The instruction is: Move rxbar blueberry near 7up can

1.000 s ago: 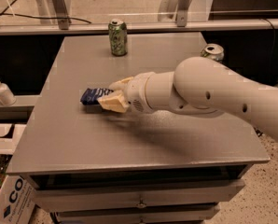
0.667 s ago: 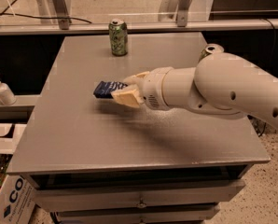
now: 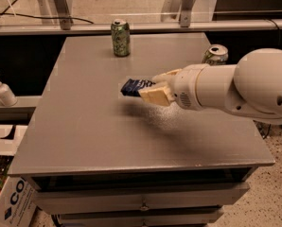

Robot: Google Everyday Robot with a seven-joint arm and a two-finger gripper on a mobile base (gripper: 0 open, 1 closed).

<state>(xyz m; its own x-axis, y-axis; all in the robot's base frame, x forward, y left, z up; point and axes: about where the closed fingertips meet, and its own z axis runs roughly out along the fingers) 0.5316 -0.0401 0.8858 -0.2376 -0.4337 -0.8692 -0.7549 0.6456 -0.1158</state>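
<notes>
Dark blue wrapper is seen just left of the frame's centre: the rxbar blueberry point(image 3: 132, 86) is clamped between the cream fingers of the claw point(image 3: 153, 86), which is closed on the bar's right end. The bar is carried clear of the grey counter point(image 3: 84, 131), and a shadow is cast on the surface just below it. Compared with a second ago, bar and claw have been shifted rightward across the frame, from the left-centre toward the middle. The 7up can point(image 3: 215, 54) is stood at the counter's right edge, in the upper right, just beyond the arm; the gap to it has been narrowed but not closed. The darker mottled green can point(image 3: 120, 38) at upper centre is left untouched. The transport is judged to be under way, with further travel up and to the right, then a release, yet required.
</notes>
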